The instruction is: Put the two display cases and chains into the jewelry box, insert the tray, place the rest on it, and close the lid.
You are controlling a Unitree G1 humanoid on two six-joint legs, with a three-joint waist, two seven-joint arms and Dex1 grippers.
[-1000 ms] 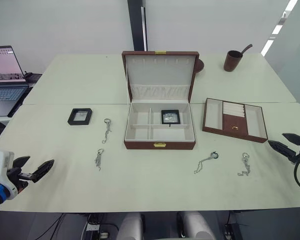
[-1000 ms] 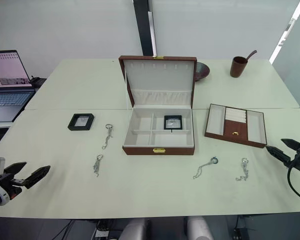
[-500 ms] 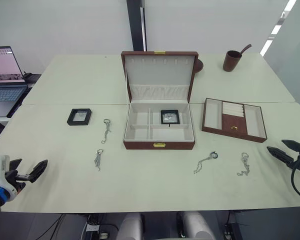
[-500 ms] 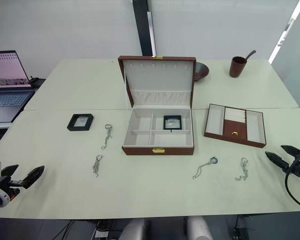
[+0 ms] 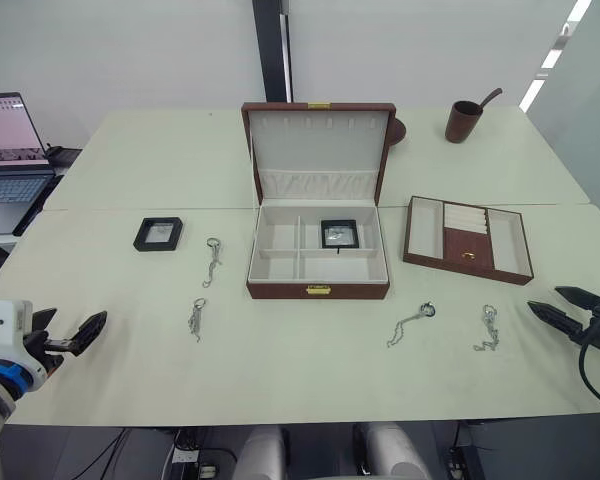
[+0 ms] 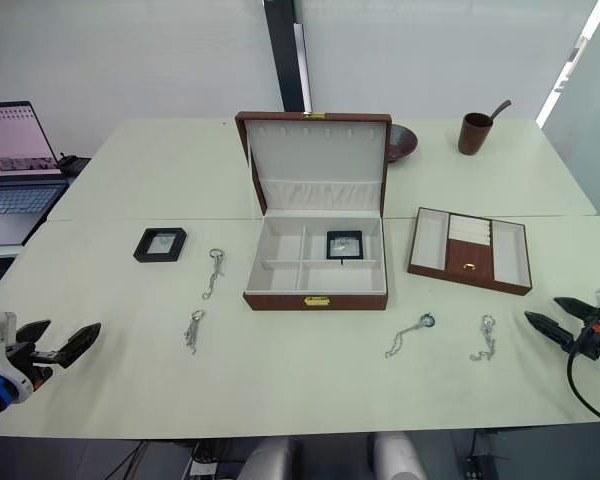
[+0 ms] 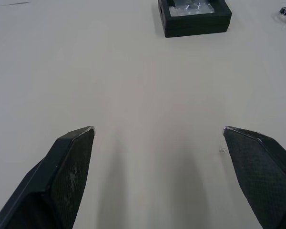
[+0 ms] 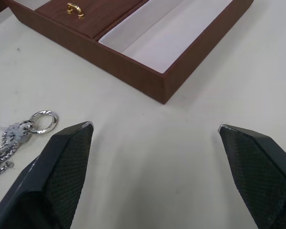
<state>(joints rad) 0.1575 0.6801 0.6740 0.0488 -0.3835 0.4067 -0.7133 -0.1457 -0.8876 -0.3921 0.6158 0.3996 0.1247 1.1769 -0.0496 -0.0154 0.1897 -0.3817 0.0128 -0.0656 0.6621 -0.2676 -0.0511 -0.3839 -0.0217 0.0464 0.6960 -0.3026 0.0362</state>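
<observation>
**Both grippers empty, clear of all items**

Left gripper (image 5: 78,335) hangs over the surface (image 5: 280,370) at its near left corner, fingers spread, holding nothing; the loose case (image 5: 158,233) lies well ahead. Right gripper (image 5: 557,305) has fingers spread, empty, with a chain (image 5: 488,328) just beside and the tray (image 5: 467,240) ahead. The box (image 5: 318,255) stands open, one case (image 5: 340,233) inside. Since half a second ago, the left gripper has shifted slightly; the items are unmoved.

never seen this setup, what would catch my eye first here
The brown jewelry box with a white lining stands mid-table, lid raised, with one black square display case in a compartment. A second black display case lies to its left, the brown tray to its right, and four silver chains are scattered in front.
</observation>
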